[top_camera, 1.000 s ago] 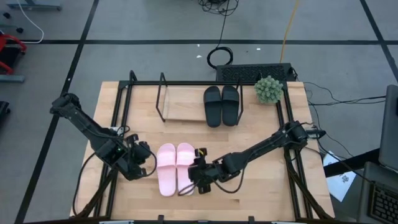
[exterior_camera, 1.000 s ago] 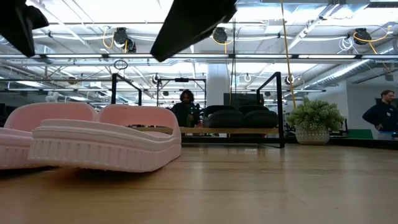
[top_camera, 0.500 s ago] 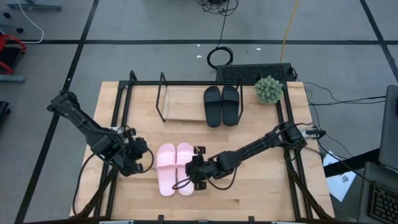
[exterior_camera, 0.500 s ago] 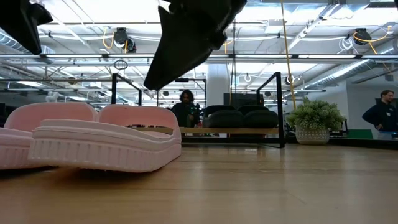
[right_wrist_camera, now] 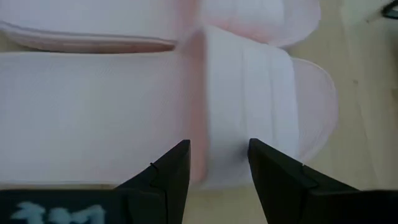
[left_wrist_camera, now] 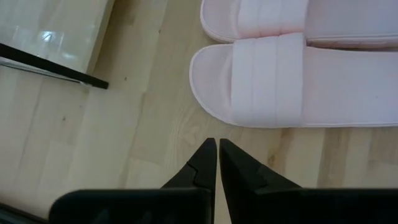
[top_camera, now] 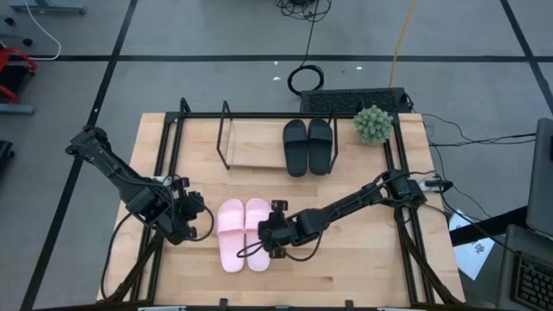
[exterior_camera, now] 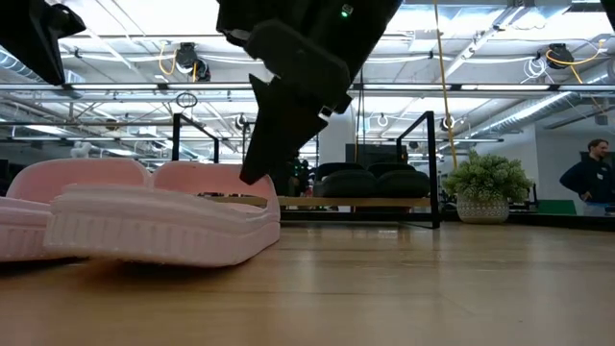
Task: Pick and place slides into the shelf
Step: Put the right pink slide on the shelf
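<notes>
Two pale pink slides (top_camera: 244, 234) lie side by side, soles down, on the near part of the table. They fill the left of the low view (exterior_camera: 154, 216). A black pair (top_camera: 308, 146) rests on the shelf's wooden board (top_camera: 255, 149) at the far side. My right gripper (top_camera: 269, 238) is open and low over the right pink slide's outer edge, with its fingers on either side of the strap's rear edge. My left gripper (left_wrist_camera: 217, 146) is shut. It hovers over bare wood just left of the left pink slide (left_wrist_camera: 286, 81). My right gripper comes slanting down from the table's right onto the right pink slide, by the strap's outer side (exterior_camera: 252, 178). Its open fingers (right_wrist_camera: 166, 177) lie across the slide. I cannot tell whether they touch it. The slide lies flat on the table.
A small potted plant (top_camera: 373, 123) stands at the table's far right corner. Black frame rails (top_camera: 169, 147) run along both table sides. A black rod of the frame (left_wrist_camera: 56, 65) crosses near my left gripper. People (exterior_camera: 588, 178) stand in the room behind.
My right gripper has moved down by the right slide's strap. The slides have not moved.
</notes>
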You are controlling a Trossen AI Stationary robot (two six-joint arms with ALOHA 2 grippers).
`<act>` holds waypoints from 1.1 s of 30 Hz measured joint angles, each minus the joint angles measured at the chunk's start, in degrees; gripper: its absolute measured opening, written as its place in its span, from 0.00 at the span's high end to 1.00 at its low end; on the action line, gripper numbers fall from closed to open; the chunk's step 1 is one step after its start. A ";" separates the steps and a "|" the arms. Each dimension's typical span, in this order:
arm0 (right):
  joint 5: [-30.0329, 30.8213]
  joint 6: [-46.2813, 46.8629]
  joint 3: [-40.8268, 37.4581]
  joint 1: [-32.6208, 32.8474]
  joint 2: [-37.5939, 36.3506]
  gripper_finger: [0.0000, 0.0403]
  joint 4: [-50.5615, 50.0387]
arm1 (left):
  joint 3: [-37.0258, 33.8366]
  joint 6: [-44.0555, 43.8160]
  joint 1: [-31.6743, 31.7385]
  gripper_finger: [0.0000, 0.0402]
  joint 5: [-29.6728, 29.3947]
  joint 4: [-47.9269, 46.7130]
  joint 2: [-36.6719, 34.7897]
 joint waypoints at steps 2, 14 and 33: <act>1.03 0.11 0.00 -0.23 0.00 0.61 -0.30 | 0.00 0.00 0.00 0.94 -0.01 -0.26 0.00; 2.40 3.24 0.22 -1.25 2.84 0.62 0.05 | 0.00 1.36 0.00 0.94 0.00 -1.26 0.00; 12.74 3.36 0.07 -2.56 3.30 0.98 -2.72 | 0.00 4.60 0.00 0.94 -1.01 -1.28 0.00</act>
